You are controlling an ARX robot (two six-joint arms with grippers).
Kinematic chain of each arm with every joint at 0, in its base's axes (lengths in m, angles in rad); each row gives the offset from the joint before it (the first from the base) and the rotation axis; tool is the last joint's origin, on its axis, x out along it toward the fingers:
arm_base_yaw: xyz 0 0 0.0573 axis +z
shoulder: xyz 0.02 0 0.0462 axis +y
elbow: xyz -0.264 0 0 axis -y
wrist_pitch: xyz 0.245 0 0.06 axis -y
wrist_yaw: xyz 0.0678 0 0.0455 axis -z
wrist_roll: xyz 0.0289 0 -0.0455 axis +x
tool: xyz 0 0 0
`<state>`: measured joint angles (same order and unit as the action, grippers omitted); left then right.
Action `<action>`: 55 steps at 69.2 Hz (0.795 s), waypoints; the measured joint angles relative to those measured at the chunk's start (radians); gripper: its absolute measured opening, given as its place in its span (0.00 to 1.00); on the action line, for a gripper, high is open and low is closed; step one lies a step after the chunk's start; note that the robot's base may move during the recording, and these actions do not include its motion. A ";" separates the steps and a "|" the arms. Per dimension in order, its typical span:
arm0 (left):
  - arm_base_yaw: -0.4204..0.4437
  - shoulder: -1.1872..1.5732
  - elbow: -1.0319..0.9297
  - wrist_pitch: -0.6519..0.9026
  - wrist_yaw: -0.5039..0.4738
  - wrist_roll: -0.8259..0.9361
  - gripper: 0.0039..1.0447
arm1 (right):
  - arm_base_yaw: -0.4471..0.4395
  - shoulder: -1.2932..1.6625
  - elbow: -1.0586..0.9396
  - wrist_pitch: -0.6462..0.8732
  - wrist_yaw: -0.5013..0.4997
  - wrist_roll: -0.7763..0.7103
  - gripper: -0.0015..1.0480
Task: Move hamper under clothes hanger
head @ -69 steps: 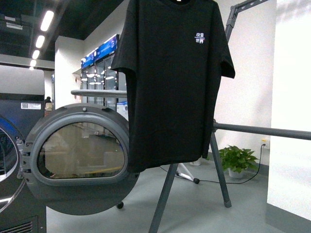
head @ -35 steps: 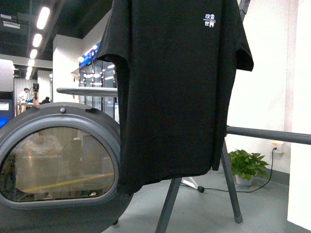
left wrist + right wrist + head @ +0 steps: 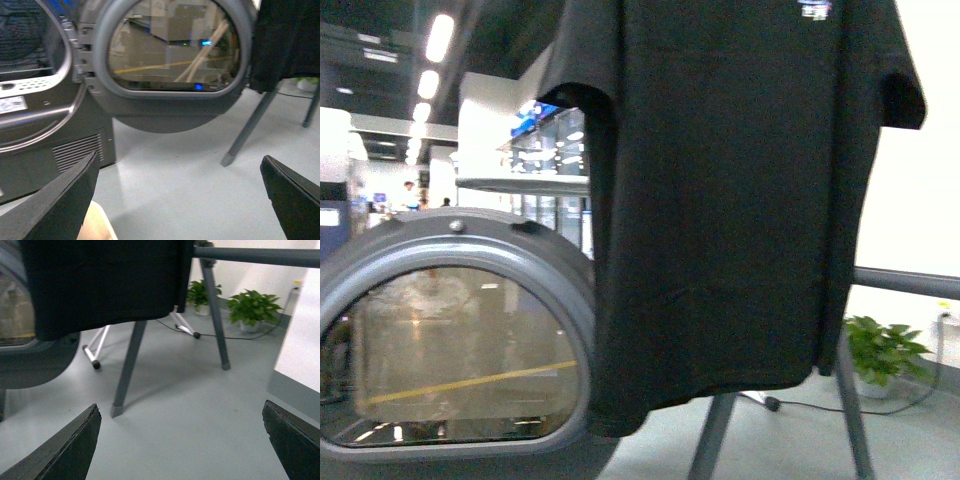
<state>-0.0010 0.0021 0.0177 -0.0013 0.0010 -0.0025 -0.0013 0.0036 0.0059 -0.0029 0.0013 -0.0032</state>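
The clothes hanger is a dark-grey rack with a round crossbar (image 3: 910,283) and slanted legs (image 3: 712,440). A black T-shirt (image 3: 740,200) hangs from it and fills much of the front view. The crossbar (image 3: 255,256) and legs (image 3: 129,365) also show in the right wrist view, and two legs (image 3: 247,127) in the left wrist view. A small cream rounded patch (image 3: 97,227), seemingly the hamper's corner, shows beside my left gripper's finger; the rest is out of view. My left gripper (image 3: 180,200) is open and empty over grey floor. My right gripper (image 3: 182,445) is open and empty over floor near the rack's legs.
The grey dryer (image 3: 30,100) stands to the left with its round glass door (image 3: 450,340) swung open, close to the shirt. Potted plants (image 3: 252,307) and a black cable lie by the far wall. A white-legged stand (image 3: 95,352) is behind the rack. A white wall panel (image 3: 300,350) is at right.
The front view has closed in on the rack. The shirt and the dryer door look larger, and the shirt has shifted right and up in the picture.
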 joint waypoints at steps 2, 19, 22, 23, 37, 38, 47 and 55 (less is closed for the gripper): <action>0.000 -0.001 0.000 0.000 -0.001 0.000 0.94 | 0.000 0.000 0.000 0.000 0.000 0.000 0.92; 0.000 -0.001 0.000 0.000 -0.001 0.000 0.94 | 0.001 0.000 0.000 0.000 -0.002 0.000 0.92; 0.000 -0.002 0.000 0.000 0.000 0.000 0.94 | 0.001 0.000 0.000 0.000 -0.002 0.000 0.92; 0.000 -0.003 0.000 0.000 -0.001 0.000 0.94 | 0.001 0.000 0.000 0.000 -0.003 0.000 0.92; 0.000 -0.002 0.000 0.000 -0.001 0.000 0.94 | 0.001 0.000 0.000 0.000 -0.003 0.000 0.92; 0.000 -0.002 0.000 0.000 -0.001 0.000 0.94 | 0.001 0.000 0.000 0.000 -0.003 0.000 0.92; 0.000 -0.002 0.000 0.000 -0.001 0.000 0.94 | 0.001 0.000 0.000 0.000 -0.003 0.000 0.92; 0.000 -0.002 0.000 0.000 -0.001 0.000 0.94 | 0.001 0.000 0.000 0.000 -0.003 0.000 0.92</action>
<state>-0.0010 -0.0002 0.0177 -0.0013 0.0002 -0.0025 -0.0006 0.0036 0.0059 -0.0029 -0.0017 -0.0032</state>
